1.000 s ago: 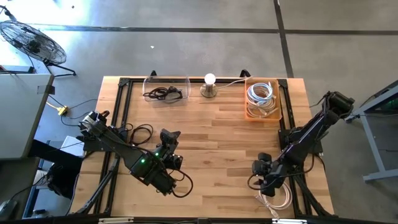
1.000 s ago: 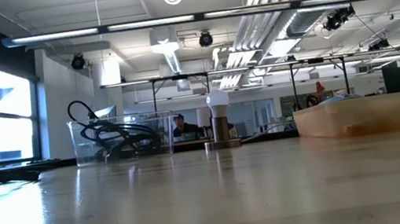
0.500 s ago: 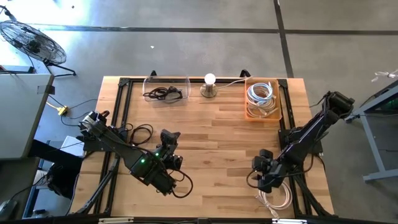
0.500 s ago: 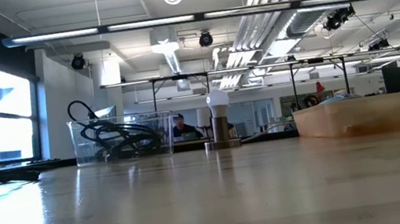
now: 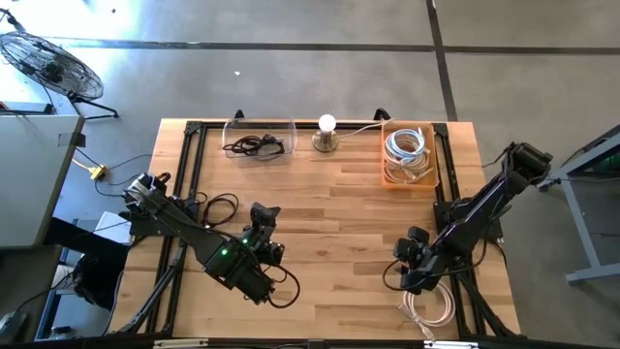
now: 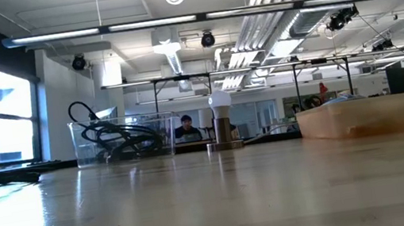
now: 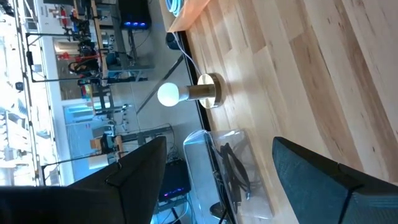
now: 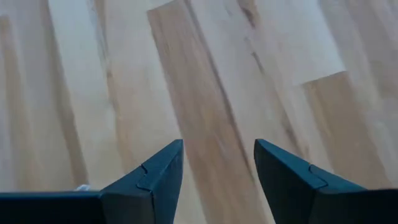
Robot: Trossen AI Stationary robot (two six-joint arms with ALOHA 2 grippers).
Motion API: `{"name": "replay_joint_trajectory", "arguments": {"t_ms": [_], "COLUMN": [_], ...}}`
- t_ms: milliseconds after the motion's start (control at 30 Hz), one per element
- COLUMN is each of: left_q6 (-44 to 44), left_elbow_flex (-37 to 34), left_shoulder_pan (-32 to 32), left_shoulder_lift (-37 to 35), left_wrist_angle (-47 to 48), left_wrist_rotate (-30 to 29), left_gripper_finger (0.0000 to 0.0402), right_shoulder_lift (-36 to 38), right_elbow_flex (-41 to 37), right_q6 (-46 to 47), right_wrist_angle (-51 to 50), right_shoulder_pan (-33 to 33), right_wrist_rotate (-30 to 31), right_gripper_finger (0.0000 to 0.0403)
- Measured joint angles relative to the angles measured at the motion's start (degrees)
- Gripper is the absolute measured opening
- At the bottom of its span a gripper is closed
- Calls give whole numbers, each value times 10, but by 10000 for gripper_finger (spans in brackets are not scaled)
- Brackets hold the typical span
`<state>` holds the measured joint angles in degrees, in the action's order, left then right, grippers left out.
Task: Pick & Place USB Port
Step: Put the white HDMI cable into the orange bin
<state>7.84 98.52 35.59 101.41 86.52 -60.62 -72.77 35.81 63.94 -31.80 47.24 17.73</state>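
On the wooden bench (image 5: 339, 218), seen from above, the left gripper (image 5: 263, 215) waits at about 8 o'clock from the centre, its fingers (image 7: 323, 180) spread wide with nothing between them. At 11 o'clock, by the far edge, a clear bin (image 5: 259, 139) holds a dark tangled cable (image 5: 255, 146). Just to its right, near 12 o'clock, stands a small lamp (image 5: 326, 133) with a white bulb on a round brass base. At 1 o'clock an orange tray (image 5: 409, 153) contains coiled white cables (image 5: 405, 146). The right gripper (image 5: 415, 247) sits low at about 4 o'clock, its fingers (image 8: 155, 177) parted moderately and empty over bare wood. A loose coil of white USB cable (image 5: 428, 310) lies at 5 o'clock, close to the near edge, just in front of the right gripper and apart from it.
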Motion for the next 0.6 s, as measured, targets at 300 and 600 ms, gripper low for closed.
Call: {"name": "replay_joint_trajectory", "arguments": {"t_ms": [300, 600], "left_q6": [0, 0], "left_elbow_flex": [0, 0], "left_shoulder_pan": [0, 0], "left_shoulder_lift": [0, 0], "left_wrist_angle": [0, -1], "left_wrist_rotate": [0, 0], "left_gripper_finger": [286, 286], "right_shoulder_lift": [0, 0], "right_elbow_flex": [0, 0], "right_q6": [-179, -46], "right_wrist_angle": [126, 205], "right_shoulder_pan": [5, 5], "right_wrist_rotate": [-55, -74], "right_gripper_finger": [190, 186]}}
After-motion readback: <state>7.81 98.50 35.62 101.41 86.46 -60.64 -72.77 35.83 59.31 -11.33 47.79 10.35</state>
